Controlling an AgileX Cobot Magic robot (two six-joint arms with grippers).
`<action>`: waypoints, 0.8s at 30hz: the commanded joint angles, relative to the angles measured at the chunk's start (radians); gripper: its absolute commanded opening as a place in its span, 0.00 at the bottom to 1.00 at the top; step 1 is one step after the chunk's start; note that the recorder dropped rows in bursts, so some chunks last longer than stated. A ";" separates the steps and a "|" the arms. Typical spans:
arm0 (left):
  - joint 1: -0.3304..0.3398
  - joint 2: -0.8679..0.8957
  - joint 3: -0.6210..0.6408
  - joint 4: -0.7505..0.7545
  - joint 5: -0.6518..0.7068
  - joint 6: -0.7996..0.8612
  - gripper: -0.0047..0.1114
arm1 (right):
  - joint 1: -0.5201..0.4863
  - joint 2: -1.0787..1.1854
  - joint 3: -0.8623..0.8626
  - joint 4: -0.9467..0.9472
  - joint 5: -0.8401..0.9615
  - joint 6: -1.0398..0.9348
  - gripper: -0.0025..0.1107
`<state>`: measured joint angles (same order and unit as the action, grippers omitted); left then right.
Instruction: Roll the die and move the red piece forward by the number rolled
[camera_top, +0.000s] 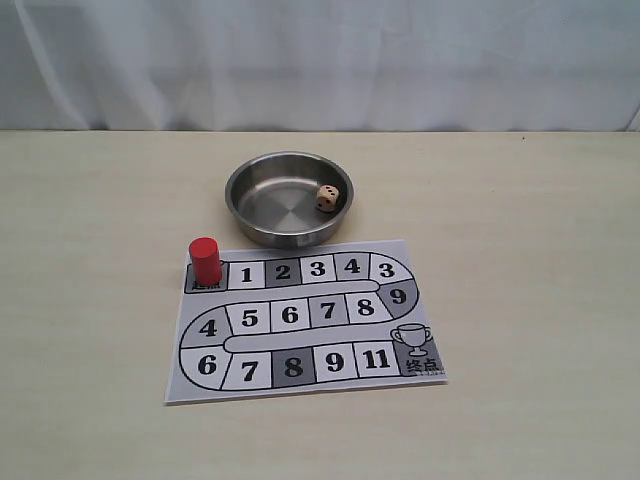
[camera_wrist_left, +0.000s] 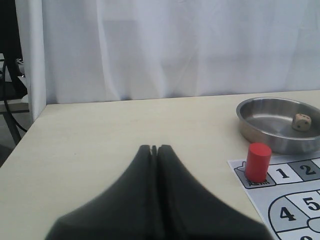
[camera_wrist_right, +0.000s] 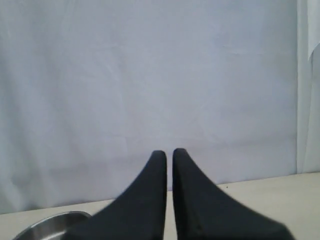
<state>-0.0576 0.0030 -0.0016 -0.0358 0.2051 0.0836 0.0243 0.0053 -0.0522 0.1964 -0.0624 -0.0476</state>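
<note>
The pale wooden die (camera_top: 327, 197) lies inside a steel bowl (camera_top: 243, 207), near its right wall. The red piece (camera_top: 206, 260) stands upright on the start square at the top left of the printed board (camera_top: 300, 384). Neither gripper shows in the exterior view. My left gripper (camera_wrist_left: 154, 147) is shut and empty, well above bare table, well to the side of the red piece (camera_wrist_left: 258, 162); the die (camera_wrist_left: 301, 121) and the bowl (camera_wrist_left: 250, 127) show beyond it. My right gripper (camera_wrist_right: 169, 151) has its jaws almost touching, nothing between them, facing the curtain; the bowl's rim (camera_wrist_right: 50, 224) shows at the picture's edge.
The board is a paper sheet with a winding track of numbered squares and a trophy square (camera_top: 413, 343) at its lower right. A white curtain (camera_top: 320, 60) hangs behind the beige table (camera_top: 530, 300). The table's edge (camera_wrist_left: 30, 127) lies beyond the left gripper.
</note>
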 joint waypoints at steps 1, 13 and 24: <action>0.000 -0.003 0.002 -0.003 -0.009 0.002 0.04 | 0.002 -0.005 -0.180 0.013 0.176 0.003 0.06; 0.000 -0.003 0.002 -0.003 -0.009 0.002 0.04 | 0.002 0.445 -0.583 0.027 0.413 -0.036 0.06; 0.000 -0.003 0.002 -0.003 -0.009 0.002 0.04 | 0.002 0.828 -0.800 0.036 0.551 -0.226 0.06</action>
<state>-0.0576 0.0030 -0.0016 -0.0358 0.2051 0.0836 0.0243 0.7577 -0.8042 0.2297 0.4458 -0.2371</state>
